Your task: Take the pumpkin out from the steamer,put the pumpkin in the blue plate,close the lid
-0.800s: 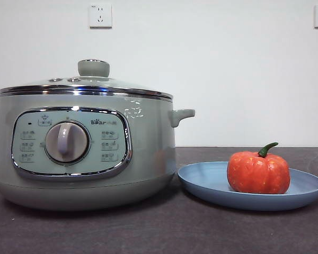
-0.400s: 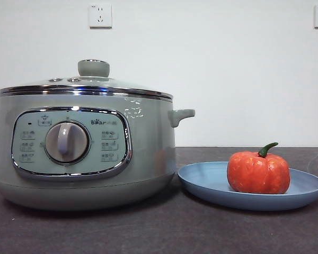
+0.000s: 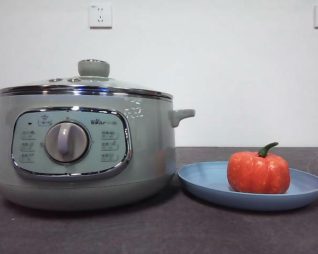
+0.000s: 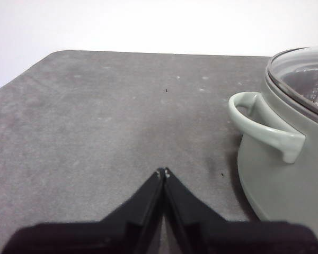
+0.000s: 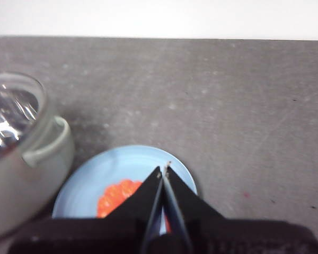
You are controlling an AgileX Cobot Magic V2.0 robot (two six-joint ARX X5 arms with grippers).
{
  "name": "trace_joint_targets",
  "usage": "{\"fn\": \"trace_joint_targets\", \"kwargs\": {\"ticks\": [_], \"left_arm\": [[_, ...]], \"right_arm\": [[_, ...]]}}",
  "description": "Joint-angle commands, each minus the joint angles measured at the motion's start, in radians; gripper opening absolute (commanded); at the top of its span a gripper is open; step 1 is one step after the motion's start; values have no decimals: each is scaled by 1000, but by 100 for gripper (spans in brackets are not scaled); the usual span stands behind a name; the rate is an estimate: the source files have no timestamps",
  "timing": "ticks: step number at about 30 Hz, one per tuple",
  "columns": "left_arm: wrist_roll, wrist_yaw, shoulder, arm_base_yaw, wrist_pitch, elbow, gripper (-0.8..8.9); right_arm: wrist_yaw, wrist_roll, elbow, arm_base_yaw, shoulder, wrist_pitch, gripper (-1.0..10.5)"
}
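The pumpkin (image 3: 258, 172) sits upright in the blue plate (image 3: 206, 182), to the right of the steamer (image 3: 85, 153). The lid (image 3: 85, 84) rests on the steamer, closed, with its green knob up. My left gripper (image 4: 163, 171) is shut and empty, above the bare table beside the steamer's side handle (image 4: 265, 129). My right gripper (image 5: 165, 168) is shut and empty, high above the blue plate (image 5: 106, 174) with the pumpkin (image 5: 116, 196) partly hidden behind its jaws. Neither arm shows in the front view.
The dark grey table (image 3: 164, 233) carries the steamer and the plate. A white wall with two sockets (image 3: 100, 15) stands behind. The table's far edge and a cut corner (image 4: 53, 55) show in the left wrist view.
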Motion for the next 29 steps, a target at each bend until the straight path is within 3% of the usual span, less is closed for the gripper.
{"fn": "trace_joint_targets", "kwargs": {"ticks": [1, 3, 6, 12, 20, 29], "left_arm": [[-6, 0, -3, 3, 3, -16, -3], [-6, -1, -3, 3, 3, -16, -3], [-6, 0, -3, 3, 3, -16, -3], [-6, 0, -3, 3, 3, -16, -3], [-6, 0, -3, 3, 3, -16, -3], [-6, 0, -3, 3, 3, -16, -3]], "right_arm": [[-25, -114, -13, -41, -68, -3, -11], [-119, -185, -37, -109, -116, 37, -11], [-267, -226, -115, -227, -181, 137, -11], [-366, -197, -340, -385, -313, 309, -11], [-374, -92, -535, -430, -393, 370, -11], [-370, -53, -588, -430, -416, 330, -11]]}}
